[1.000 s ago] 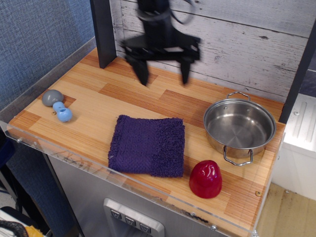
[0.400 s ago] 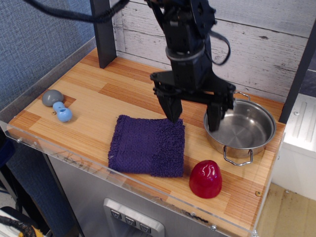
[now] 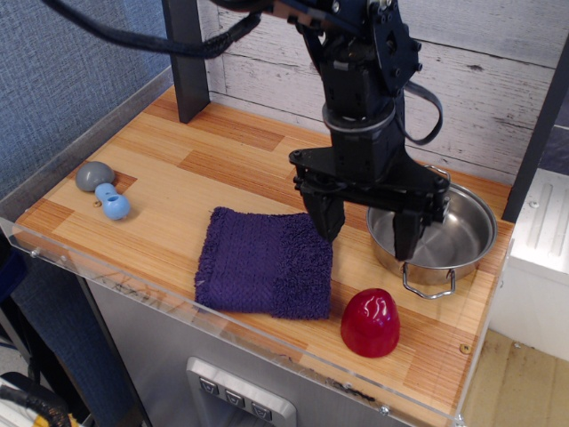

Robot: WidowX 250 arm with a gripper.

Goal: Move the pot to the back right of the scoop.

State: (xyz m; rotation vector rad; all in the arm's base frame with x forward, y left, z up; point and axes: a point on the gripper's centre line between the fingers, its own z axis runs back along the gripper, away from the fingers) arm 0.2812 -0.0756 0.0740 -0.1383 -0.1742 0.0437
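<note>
Far left of the wooden counter (image 3: 178, 191) w/ its clear front lip, we see the scoop (image 3: 104, 189): grey rounded head toward the back-left, light-blue knobbly handle pointing front-right, lying flat near the counter's left edge. Behind it, at the back, a dark upright post (image 3: 186, 58) stands against the whitewashed plank wall (image 3: 498, 80). Moving right, approx mid-counter, a purple towel (image 3: 266, 261) lies flat, folded into a rough square, well apart from the scoop. Just above the towel's right edge we see the black arm coming down from the top, w/ the gripper (image 3: 367, 222) at its end; its two fingers are spread wide apart, nothing between them but the pot's left rim. One finger (image 3: 325, 216) hangs over the towel's back-right corner, outside the pot; the other sits over the pot's left interior. We can't tell whether either finger touches the rim or the towel. Right of that, the pot (image 3: 453, 236): shallow, shiny steel, upright, sitting on the counter's right side near the back, partly hidden by the arm. One wire loop handle (image 3: 428, 283) sticks out toward the front, the other peeks out at the back by the wall. In front of the pot, near the front edge, a glossy red dome (image 3: 370, 322) sits close to that front handle, apart from the towel's right edge.
</note>
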